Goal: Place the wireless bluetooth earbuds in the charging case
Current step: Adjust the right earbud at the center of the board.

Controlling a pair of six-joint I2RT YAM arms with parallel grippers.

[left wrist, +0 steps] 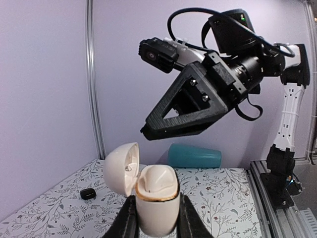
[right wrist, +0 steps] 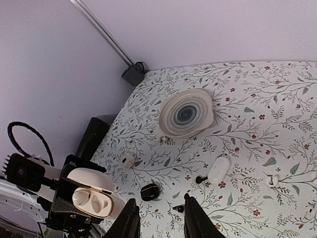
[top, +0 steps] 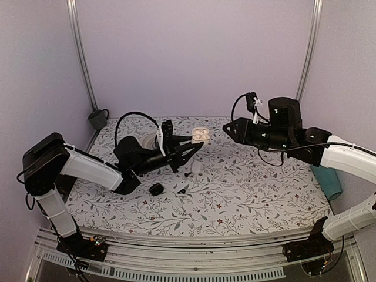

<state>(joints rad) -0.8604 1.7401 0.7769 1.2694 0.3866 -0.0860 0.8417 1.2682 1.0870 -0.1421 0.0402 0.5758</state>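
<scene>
The cream charging case (left wrist: 157,201) with a gold rim stands upright with its lid (left wrist: 121,167) swung open. My left gripper (left wrist: 157,218) is shut on its lower body and holds it above the table (top: 201,134). In the right wrist view the case (right wrist: 91,202) shows two pale wells; I cannot tell whether anything sits in them. One white earbud (right wrist: 128,160) with a dark spot lies on the cloth beyond the case, another (right wrist: 272,179) at the far right. My right gripper (right wrist: 159,220) is open and empty, hovering just right of the case (top: 226,130).
On the flowered cloth lie a ringed plate (right wrist: 187,112), a white oval piece (right wrist: 219,168), a black case (right wrist: 149,191) and small black bits (right wrist: 200,179). A dark cup (top: 98,118) stands at the back left. A teal cup (left wrist: 194,155) lies at the right edge.
</scene>
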